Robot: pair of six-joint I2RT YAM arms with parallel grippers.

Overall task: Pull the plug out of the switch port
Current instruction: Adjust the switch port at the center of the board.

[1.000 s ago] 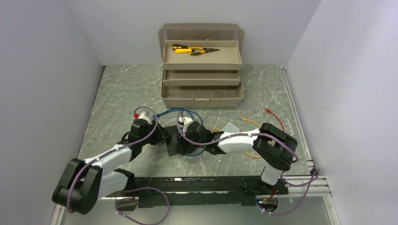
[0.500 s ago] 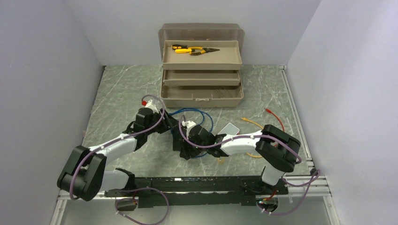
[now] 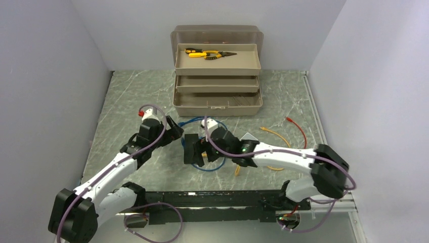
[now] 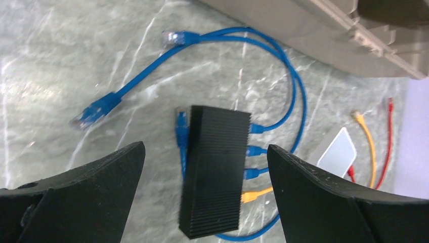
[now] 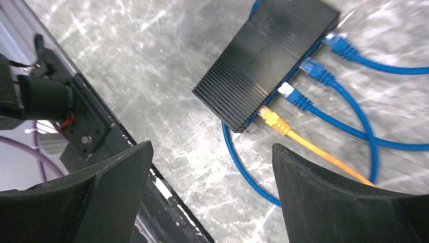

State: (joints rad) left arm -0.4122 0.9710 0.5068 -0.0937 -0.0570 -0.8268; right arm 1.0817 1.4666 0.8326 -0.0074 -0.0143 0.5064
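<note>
The switch (image 3: 192,148), a ribbed black box, lies on the table between both arms. Three blue plugs (image 4: 255,150) and an orange plug (image 4: 253,194) sit in the sockets along its right edge. A loose blue plug (image 4: 93,110) lies free on the table to its left. My left gripper (image 3: 177,132) is open just left of the switch, and its wrist view shows the fingers (image 4: 205,149) wide apart with nothing between them. My right gripper (image 3: 206,150) is open on the socket side. Its wrist view (image 5: 212,147) shows the switch (image 5: 263,61) and orange plug (image 5: 273,120) ahead of its empty fingers.
A tan toolbox (image 3: 217,104) stands open at the back with yellow-handled pliers (image 3: 210,53) in its top tray. A white card (image 3: 248,136), an orange cable (image 3: 273,132) and a red cable (image 3: 298,126) lie to the right. A black rail (image 3: 212,200) runs along the near edge.
Both grippers have opened and let go of what they held at the switch. Both grippers have risen a little above the table.
</note>
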